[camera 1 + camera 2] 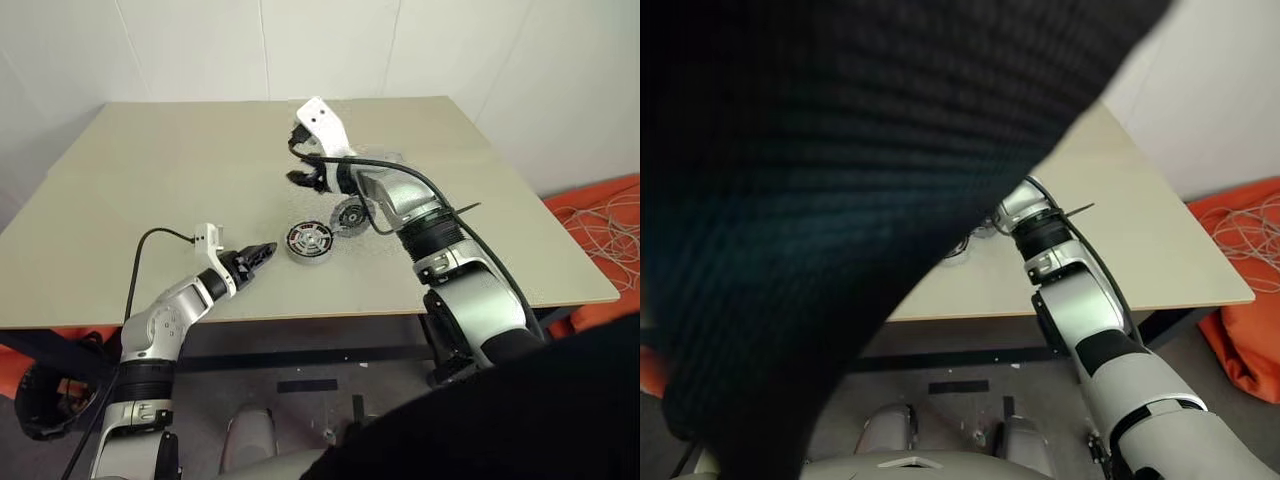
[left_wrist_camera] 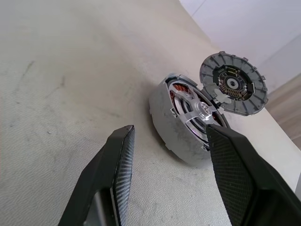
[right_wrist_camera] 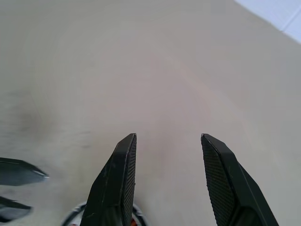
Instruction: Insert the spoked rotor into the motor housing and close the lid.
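The motor housing (image 1: 308,241) lies near the middle of the table, a silver ring with copper windings (image 2: 180,89). The spoked rotor (image 2: 196,112) sits inside it, shiny spokes showing. Beside the housing, on its far right, lies the lid (image 1: 350,215), a grey disc with a segmented rim and a circuit face (image 2: 233,84). My left gripper (image 1: 262,256) hovers low just left of the housing, pointing at it, open and empty (image 2: 169,128). My right gripper (image 1: 305,180) hangs above the table behind the housing, open with nothing between its fingers (image 3: 167,139).
The beige table (image 1: 150,180) stretches wide to the left and back of the parts. Its front edge runs just below my left gripper. On the floor to the right lies an orange cover with white cables (image 1: 600,215).
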Tool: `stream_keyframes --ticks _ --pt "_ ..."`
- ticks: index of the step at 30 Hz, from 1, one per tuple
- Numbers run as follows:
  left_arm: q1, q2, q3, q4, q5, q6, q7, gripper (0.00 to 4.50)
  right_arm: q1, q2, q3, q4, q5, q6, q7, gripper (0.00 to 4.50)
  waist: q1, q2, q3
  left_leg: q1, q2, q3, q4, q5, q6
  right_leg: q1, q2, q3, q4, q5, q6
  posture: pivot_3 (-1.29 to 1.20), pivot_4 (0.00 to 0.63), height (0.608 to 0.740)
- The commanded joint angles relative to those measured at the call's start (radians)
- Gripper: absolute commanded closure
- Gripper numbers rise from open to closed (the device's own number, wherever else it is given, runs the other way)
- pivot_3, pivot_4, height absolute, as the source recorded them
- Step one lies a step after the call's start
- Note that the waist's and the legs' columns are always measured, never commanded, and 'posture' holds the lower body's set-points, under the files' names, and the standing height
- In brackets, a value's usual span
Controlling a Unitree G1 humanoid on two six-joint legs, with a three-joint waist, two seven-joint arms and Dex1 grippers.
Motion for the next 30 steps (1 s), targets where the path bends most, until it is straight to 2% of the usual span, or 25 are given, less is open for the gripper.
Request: stream_keyframes --ticks 1,3,7,11,15,19,22,25,30 --pt "-0.031 0.017 0.018 -0.024 -0.001 -0.015 -0.012 1.95 0.014 -0.086 -0.04 0.033 -0.055 -0.111 -0.079 2.46 0.001 0.0 0.0 0.0 0.0 0.0 0.0 0.0 0.0 0.0 0.0 0.0 0.0 0.0 0.0 0.0 0.0 0.74" --pt "-0.036 0.028 0.016 -0.015 0.007 -0.021 -0.018 1.95 0.023 -0.152 -0.056 0.059 -0.076 -0.148 -0.112 2.95 0.002 0.0 0.0 0.0 0.0 0.0 0.001 0.0 0.0 0.0 0.0 0.0 0.0 0.0 0.001 0.0 0.0 0.74" --pt "-0.072 0.05 0.008 0.011 0.026 -0.033 -0.036 1.95 0.042 -0.285 -0.059 0.114 -0.134 -0.208 -0.161 4.3 0.003 0.0 0.0 -0.001 -0.001 0.0 0.002 0.0 0.0 0.0 0.0 0.0 0.0 0.001 0.001 0.0 0.0 0.74" --pt "-0.11 0.058 0.003 0.045 0.04 -0.041 -0.053 1.95 0.071 -0.369 -0.082 0.16 -0.157 -0.226 -0.198 4.3 0.0 0.0 0.0 0.0 -0.001 0.0 0.002 0.0 0.0 0.0 0.0 0.0 0.0 0.001 0.001 0.0 0.0 0.74" --pt "-0.126 0.058 -0.006 0.067 0.059 -0.05 -0.071 1.95 0.183 -0.396 -0.1 0.061 -0.141 -0.158 -0.155 4.41 -0.01 0.0 0.0 0.0 -0.001 0.001 0.003 -0.001 0.001 0.001 0.001 0.0 0.0 0.001 0.001 0.0 0.0 0.74" --pt "-0.133 0.068 -0.013 0.071 0.078 -0.057 -0.086 1.95 0.373 -0.346 -0.103 -0.179 -0.108 -0.023 -0.122 4.41 -0.01 0.0 0.0 0.0 -0.001 0.001 0.003 -0.002 0.003 0.001 0.001 0.0 0.0 0.001 0.001 0.0 0.0 0.74" --pt "-0.142 0.083 -0.012 0.078 0.091 -0.06 -0.099 1.95 0.442 -0.288 -0.109 -0.311 -0.092 0.068 -0.126 4.41 -0.01 0.0 0.0 0.001 -0.001 0.001 0.003 -0.002 0.004 0.0 0.001 0.001 0.001 0.001 0.001 0.0 0.0 0.74" --pt "-0.154 0.095 -0.004 0.097 0.094 -0.063 -0.11 1.95 0.451 -0.233 -0.124 -0.361 -0.076 0.116 -0.146 4.41 -0.008 0.001 0.0 0.001 -0.001 0.001 0.004 -0.001 0.004 0.001 0.001 0.001 0.001 0.001 0.0 0.0 0.0 0.74" --pt "-0.145 0.097 -0.004 0.093 0.093 -0.063 -0.116 1.95 0.394 -0.181 -0.147 -0.307 -0.057 0.121 -0.188 4.41 -0.001 0.001 0.0 0.007 -0.001 0.001 0.003 -0.001 0.004 0.007 -0.001 0.0 0.001 0.001 0.0 0.0 0.0 0.74"
